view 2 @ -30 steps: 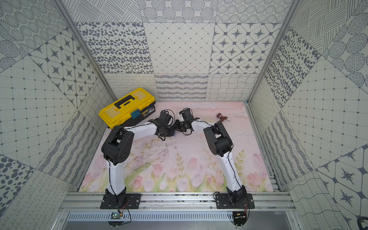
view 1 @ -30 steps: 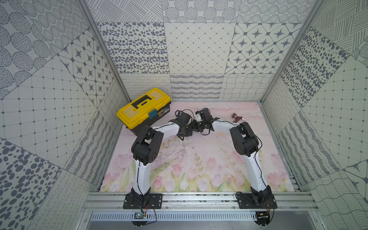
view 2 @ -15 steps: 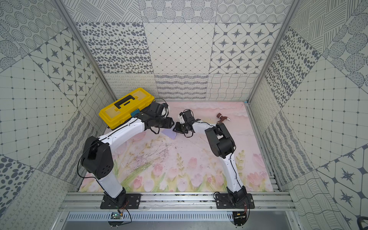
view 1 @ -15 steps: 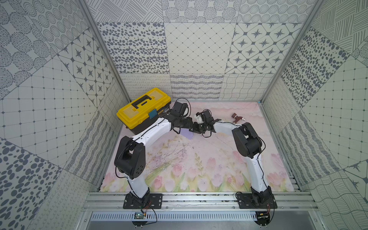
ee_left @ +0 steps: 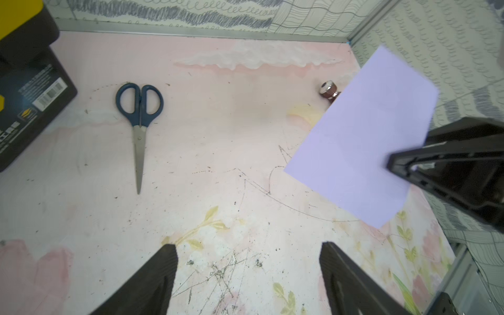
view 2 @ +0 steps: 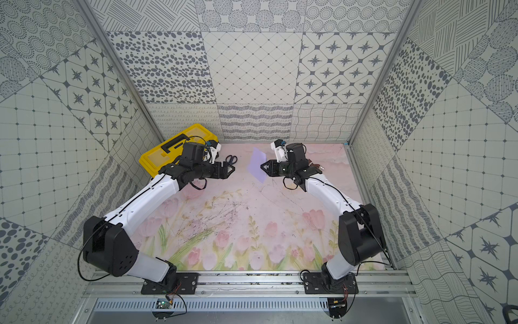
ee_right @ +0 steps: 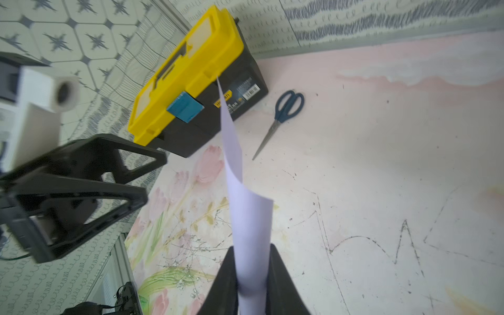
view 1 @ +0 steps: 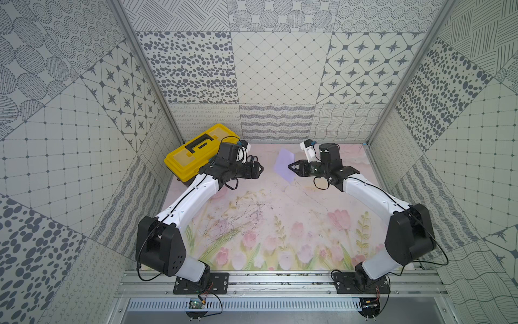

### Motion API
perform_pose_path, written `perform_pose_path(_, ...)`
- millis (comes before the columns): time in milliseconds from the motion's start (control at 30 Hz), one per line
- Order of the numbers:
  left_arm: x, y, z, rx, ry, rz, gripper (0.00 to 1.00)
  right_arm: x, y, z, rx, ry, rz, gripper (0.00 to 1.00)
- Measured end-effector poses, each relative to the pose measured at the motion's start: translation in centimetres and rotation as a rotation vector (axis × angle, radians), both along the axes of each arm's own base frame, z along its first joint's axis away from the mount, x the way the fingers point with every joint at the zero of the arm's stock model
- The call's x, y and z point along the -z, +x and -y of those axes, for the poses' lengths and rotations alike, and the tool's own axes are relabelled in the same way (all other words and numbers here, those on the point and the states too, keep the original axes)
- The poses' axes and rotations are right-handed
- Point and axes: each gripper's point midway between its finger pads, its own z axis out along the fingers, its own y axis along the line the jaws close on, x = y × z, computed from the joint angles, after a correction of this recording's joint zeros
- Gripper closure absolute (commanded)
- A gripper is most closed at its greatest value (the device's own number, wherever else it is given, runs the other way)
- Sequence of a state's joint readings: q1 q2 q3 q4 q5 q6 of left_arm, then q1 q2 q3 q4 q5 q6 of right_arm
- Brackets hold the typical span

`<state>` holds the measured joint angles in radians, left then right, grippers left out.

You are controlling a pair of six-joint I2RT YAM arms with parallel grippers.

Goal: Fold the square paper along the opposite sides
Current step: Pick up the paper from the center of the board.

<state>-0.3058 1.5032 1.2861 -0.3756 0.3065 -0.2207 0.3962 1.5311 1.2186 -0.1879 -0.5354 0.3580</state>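
The paper (view 1: 284,165) hangs in the air in the upper middle of both top views, clear of the worktop (view 1: 266,218). The right jaws are nearly closed on it, pinching it at one long edge. The left jaws stand wide open and empty, just left of the paper and apart from it, in front of the yellow toolbox (view 1: 193,157). The paper looks very light and limp. In the right wrist view the paper (ee_right: 245,204) bows and curls away from the grip instead of standing flat. A hard squeeze would probably crease it and a loose one let it slide. A gentle pinch near the free long edge, opposite the held one, seems the best place to take it.
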Motion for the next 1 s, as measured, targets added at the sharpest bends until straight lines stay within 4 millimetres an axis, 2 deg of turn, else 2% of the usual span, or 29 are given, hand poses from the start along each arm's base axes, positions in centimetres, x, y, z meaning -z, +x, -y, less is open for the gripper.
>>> perform_pose_path(100, -1.6, -1.1, 1.5, 0.121, -0.090, 0.037, 0.05, -4.5, -2.5, 0.5, -0.067, 0.015, 0.129, 0.77)
perform_pose_path(167, -3.3, -1.9, 2.6, 0.214, -0.157, 0.072, 0.05, -6.1, -4.1, 0.6, -0.121, 0.017, 0.181, 0.77)
perform_pose_path(233, -4.7, -2.7, 3.5, 0.295, -0.211, 0.102, 0.05, -6.9, -5.4, 0.5, -0.166, 0.013, 0.209, 0.77)
perform_pose_path(400, -8.5, -4.7, 5.1, 0.481, -0.317, 0.175, 0.03, -6.6, -7.0, 0.3, -0.243, -0.006, 0.208, 0.77)
perform_pose_path(500, -9.9, -5.8, 5.6, 0.563, -0.358, 0.199, 0.04, -6.3, -7.5, 0.3, -0.269, -0.007, 0.195, 0.77)
perform_pose_path(733, -11.1, -7.6, 6.2, 0.671, -0.417, 0.206, 0.04, -6.3, -8.4, -0.1, -0.319, 0.010, 0.185, 0.78)
perform_pose_path(1000, -11.6, -8.0, 6.3, 0.705, -0.436, 0.229, 0.05, -6.6, -10.0, -1.4, -0.397, 0.036, 0.188, 0.78)
